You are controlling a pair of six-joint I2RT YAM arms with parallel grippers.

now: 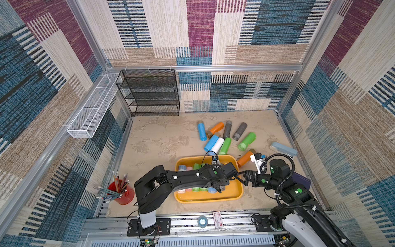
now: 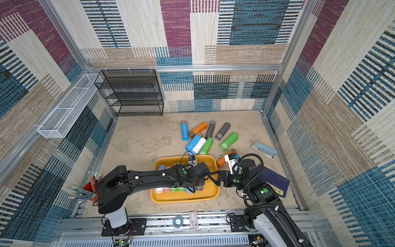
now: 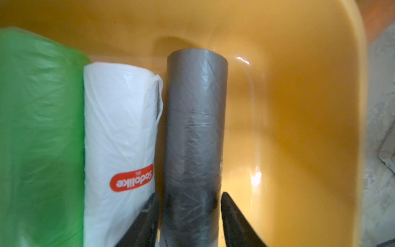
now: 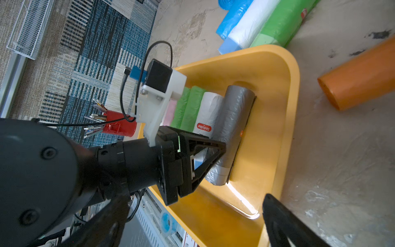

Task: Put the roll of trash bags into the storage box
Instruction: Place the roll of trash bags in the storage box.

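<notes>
The counter (image 1: pixel 160 136) is a beige, mottled surface, closed in by walls of patterned cloth in blue, purple and tan. On it stands the storage box (image 1: pixel 205 200), yellow-orange and shallow. The grey roll (image 3: pixel 195 128) of trash bags is a cylinder of crinkled film. It lies flat inside the storage box, just beside a white roll (image 3: pixel 119 128), last in the row. The left arm stretches low over the storage box, and the left end effector (image 3: pixel 190 198) grasps the grey roll at both sides. The right end effector (image 1: pixel 239 175) hovers at the rim of the storage box, fingers spread wide, holding nothing.
</notes>
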